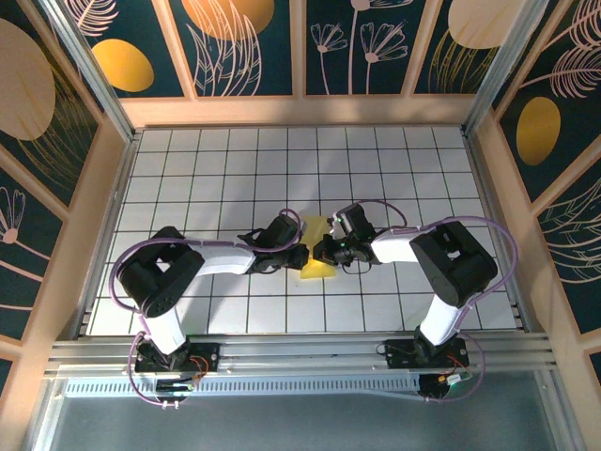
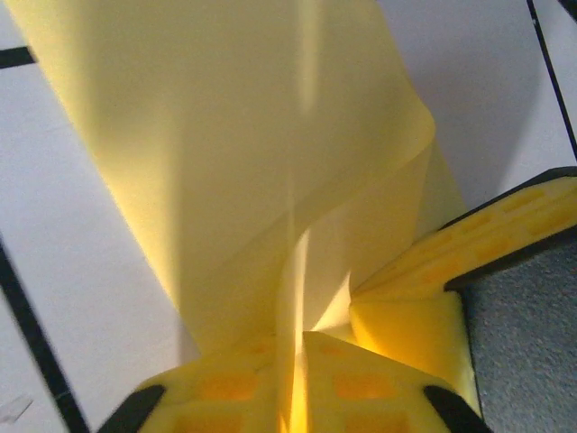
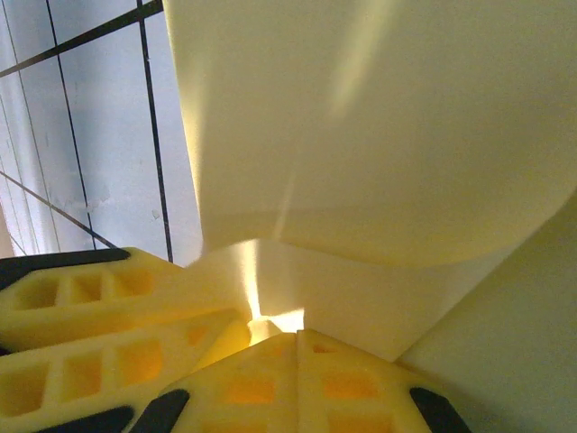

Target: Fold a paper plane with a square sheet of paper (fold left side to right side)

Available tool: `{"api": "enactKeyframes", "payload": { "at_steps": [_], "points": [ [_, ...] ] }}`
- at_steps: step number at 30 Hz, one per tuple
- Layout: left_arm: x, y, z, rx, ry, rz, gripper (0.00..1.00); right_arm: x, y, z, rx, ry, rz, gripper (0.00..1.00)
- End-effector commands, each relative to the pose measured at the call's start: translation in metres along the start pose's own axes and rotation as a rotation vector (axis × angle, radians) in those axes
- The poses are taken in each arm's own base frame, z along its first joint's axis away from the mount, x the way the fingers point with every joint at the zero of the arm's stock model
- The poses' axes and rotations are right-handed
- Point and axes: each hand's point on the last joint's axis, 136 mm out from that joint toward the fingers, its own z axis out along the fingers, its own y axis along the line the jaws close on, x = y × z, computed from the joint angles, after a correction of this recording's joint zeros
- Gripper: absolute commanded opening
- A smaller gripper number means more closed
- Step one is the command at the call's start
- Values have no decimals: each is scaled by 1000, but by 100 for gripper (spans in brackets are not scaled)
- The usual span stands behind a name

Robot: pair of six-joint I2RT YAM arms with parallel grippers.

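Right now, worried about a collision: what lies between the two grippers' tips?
The square sheet of paper, lifted and curled between the left gripper and the right gripper, as the top view shows.

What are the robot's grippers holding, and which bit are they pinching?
Only the right gripper holds the yellow paper. It pinches an edge of the curled sheet, with the left gripper opening close beside it.
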Motion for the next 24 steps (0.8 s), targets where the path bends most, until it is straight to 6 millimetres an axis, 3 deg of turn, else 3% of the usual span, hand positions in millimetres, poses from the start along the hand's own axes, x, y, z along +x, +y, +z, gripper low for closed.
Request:
{"api": "enactKeyframes", "payload": {
  "at_steps": [1, 6, 11, 16, 24],
  "points": [
    [-16, -1, -25, -25, -55, -14, 19, 13, -23, 4, 69, 22, 29, 0],
    [-35, -9, -55, -37, -117, -33, 28, 13, -21, 4, 59, 21, 25, 0],
    [-22, -28, -69, 90, -78, -88, 22, 11, -17, 2, 52, 15, 20, 0],
    [1, -50, -69, 271, 4, -180, 14, 11, -16, 2, 51, 15, 15, 0],
    [13, -55, -49, 329, 70, -236, 8, 11, -16, 2, 51, 21, 13, 0]
  ]
}}
